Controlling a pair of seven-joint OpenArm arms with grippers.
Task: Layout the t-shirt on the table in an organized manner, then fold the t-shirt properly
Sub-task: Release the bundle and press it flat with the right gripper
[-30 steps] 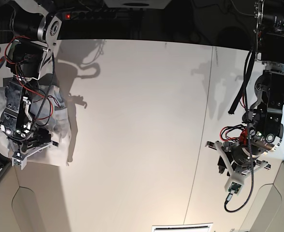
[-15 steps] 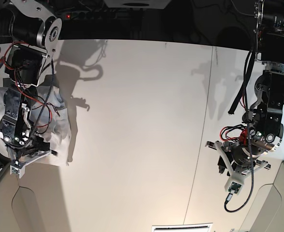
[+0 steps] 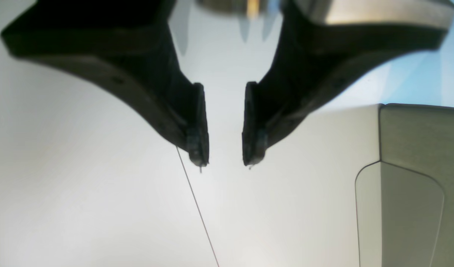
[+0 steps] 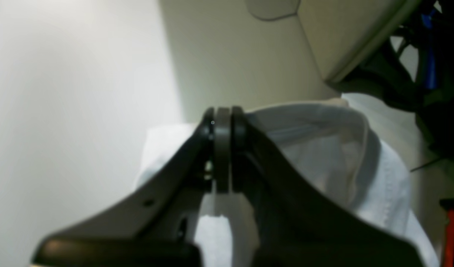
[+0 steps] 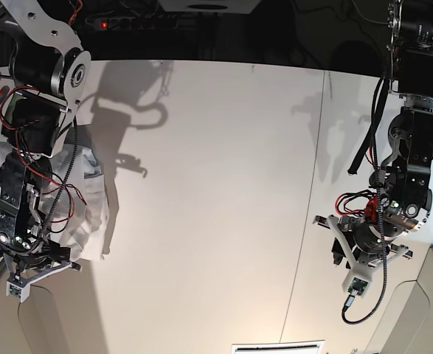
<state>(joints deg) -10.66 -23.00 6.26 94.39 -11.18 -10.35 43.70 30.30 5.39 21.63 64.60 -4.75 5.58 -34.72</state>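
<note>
Right hand (image 4: 222, 148): black fingers pressed fully together, pads meeting; plain white wrinkly cotton t-shirt (image 4: 360, 155) bunched directly under and beside the tips. Whether a fold is actually pinched between the pads, cannot tell from the wrist view.
T-shirt position: crumpled heap at the far left edge of the wide matte white table (image 5: 216, 184) in the base view, mostly hidden under the right arm; part of it lies close to the cut-out corner.
Risk 1: fingers may have shut on nothing or on a thin edge only; a pull would then leave the cloth behind or let it slip out midway.
Risk 2: cloth sits at the table edge; a drag in the wrong direction could tip it over the side.
Risk 3: loose red and black wiring on the right arm hangs over the heap; cloth could snag on it when lifted.
Left hand (image 3: 225, 163): black fingers partly apart, a clear gap between the pads, holding nothing; hovers over bare table beside the thin dark seam line (image 3: 197, 207).
Distance: left hand is well apart from the shirt, so no two-handed spread is possible yet.
Surroundings: grey cut-out corner panel (image 3: 408, 207) near the left hand; dark cables and tools beyond the table edge by the right arm.
</note>
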